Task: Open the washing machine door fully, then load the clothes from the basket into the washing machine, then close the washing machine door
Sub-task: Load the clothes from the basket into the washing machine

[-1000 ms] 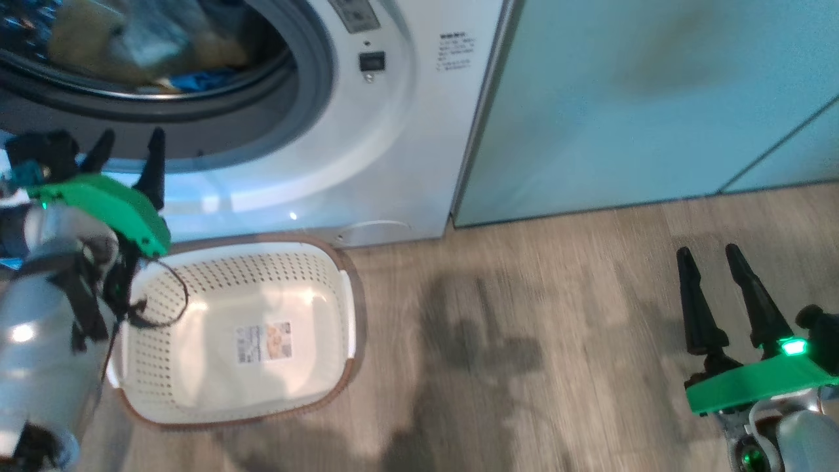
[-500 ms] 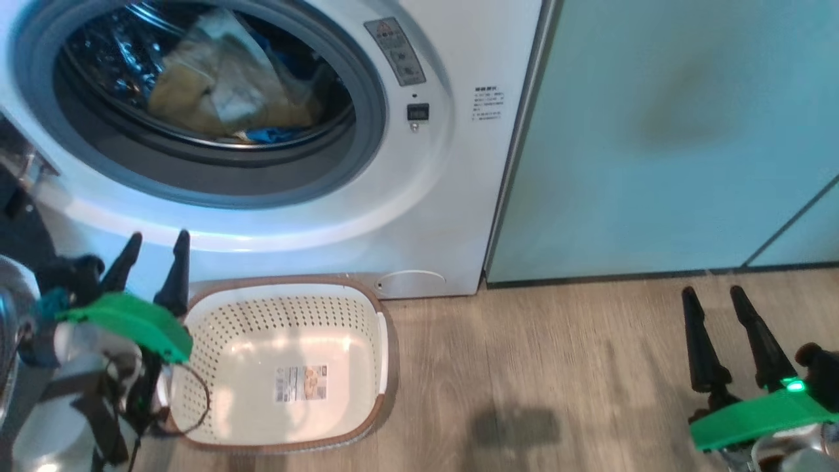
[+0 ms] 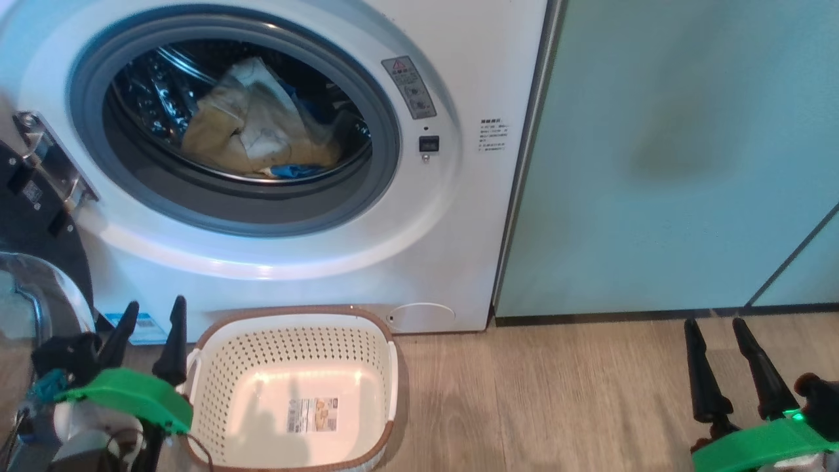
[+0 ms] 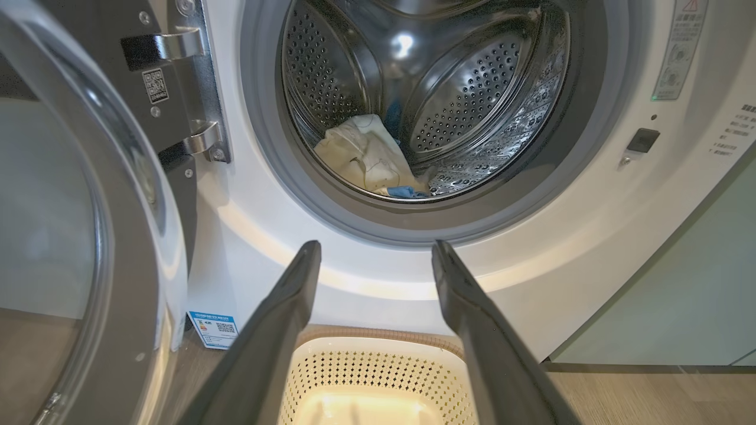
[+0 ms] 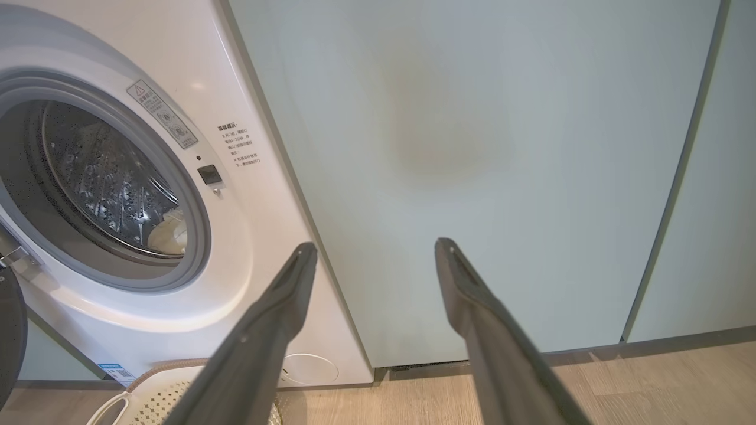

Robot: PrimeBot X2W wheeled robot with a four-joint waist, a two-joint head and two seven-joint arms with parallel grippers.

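Setting: domestic laundry corner.
Evidence: white front-loading washing machine (image 3: pixel 452 216), upper left of the head view, set flush beside flat pale teal cabinet panels (image 3: pixel 655 164) across the right. Wood-look plank floor (image 3: pixel 557 393) along the bottom. Small perforated plastic basket (image 3: pixel 295 344) on the floor at lower centre-left, just before the machine. Pale clothes (image 3: pixel 242 131) lying in the steel drum (image 4: pixel 472 88).

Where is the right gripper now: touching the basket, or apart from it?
Apart. The head view shows the right gripper, open, at the lower right, and a wide stretch of wooden floor lies between it and the basket.
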